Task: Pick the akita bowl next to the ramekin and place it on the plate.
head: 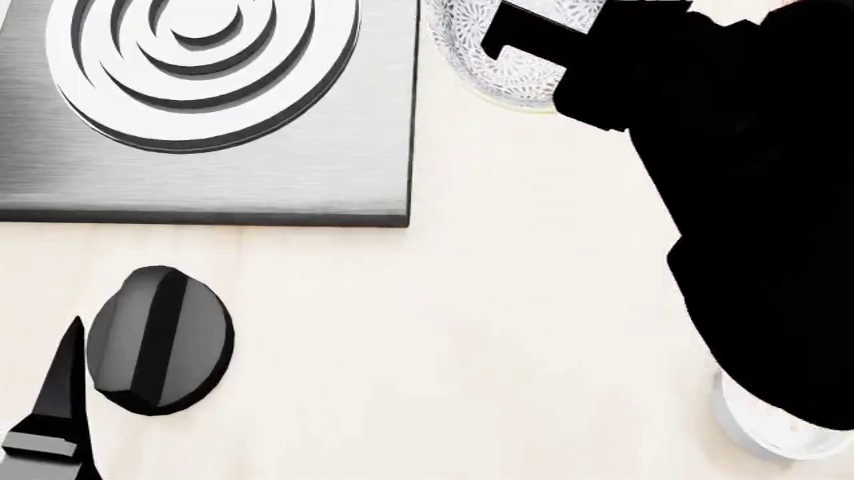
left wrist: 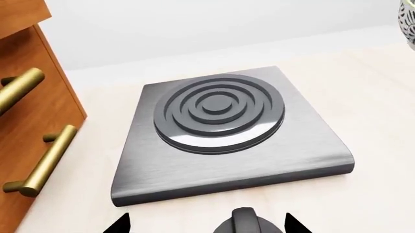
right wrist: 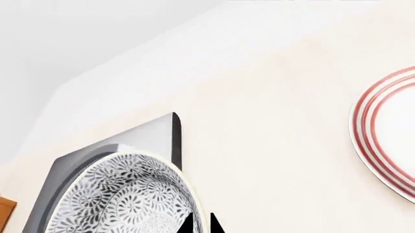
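Nearest the robot, on the pale counter: the left gripper (left wrist: pixel 207 227), tips spread wide and holding nothing, hovering just over a dark round knob (head: pixel 160 340). Off to the right, half hidden under the black right arm, what looks like the ramekin (head: pixel 771 437), plain and white. Farther on, a brushed-steel hob slab (head: pixel 334 150) with ringed burner, and just beside its right edge the akita bowl (right wrist: pixel 123 199), upright, the only patterned bowl in view and standing apart from that white cup. Poised at the bowl's near rim: the right gripper (right wrist: pixel 202 225), only its dark tips showing, close together; impossible to tell whether already pinching the wall. Beyond, well apart across bare counter, the red-ringed plate (right wrist: pixel 389 145), unoccupied. Likely rigid, glazed, slippery and chip-prone, though light; best taken by the rim, one finger inside and one outside, and set down gently.
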You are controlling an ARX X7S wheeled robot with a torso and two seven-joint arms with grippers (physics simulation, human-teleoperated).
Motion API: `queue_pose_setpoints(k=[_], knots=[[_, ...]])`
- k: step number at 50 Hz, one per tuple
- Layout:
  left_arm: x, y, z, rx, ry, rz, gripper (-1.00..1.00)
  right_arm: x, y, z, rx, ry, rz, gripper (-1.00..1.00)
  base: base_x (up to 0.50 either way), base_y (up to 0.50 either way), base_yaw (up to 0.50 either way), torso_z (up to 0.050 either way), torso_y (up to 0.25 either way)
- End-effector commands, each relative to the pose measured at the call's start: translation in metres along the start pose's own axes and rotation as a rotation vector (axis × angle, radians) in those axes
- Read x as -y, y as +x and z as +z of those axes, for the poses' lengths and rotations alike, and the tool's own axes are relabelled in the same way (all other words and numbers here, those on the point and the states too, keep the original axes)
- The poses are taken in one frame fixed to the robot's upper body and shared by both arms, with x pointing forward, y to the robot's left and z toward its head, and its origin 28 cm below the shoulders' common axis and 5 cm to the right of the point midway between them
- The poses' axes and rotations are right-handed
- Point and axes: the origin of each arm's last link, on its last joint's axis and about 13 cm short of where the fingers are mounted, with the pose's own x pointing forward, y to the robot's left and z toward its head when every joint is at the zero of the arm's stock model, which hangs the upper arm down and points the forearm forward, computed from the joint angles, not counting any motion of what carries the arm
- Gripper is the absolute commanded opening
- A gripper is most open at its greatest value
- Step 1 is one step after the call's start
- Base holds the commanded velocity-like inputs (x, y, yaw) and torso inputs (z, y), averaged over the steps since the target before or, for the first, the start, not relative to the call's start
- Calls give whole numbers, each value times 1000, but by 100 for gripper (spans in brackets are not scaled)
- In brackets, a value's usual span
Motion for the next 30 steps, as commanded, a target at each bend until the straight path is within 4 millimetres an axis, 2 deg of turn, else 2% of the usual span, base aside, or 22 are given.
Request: queue_pose_setpoints(k=[1, 9, 21, 30], knots=[[2, 4, 3, 30, -23, -26, 100, -1, 20, 33, 44, 16, 36, -100, 0, 0, 0, 0, 0], [2, 4, 3, 29, -25, -26, 100, 4, 30, 42, 36, 47, 23, -100, 0, 0, 0, 0, 2], [2, 4, 2, 26, -23, -27, 100, 14, 44, 61, 27, 86, -84, -100, 0, 0, 0, 0, 0], [2, 4, 2, 26, -23, -27, 100, 25, 51, 66, 47, 105, -134, -100, 0, 0, 0, 0, 0]])
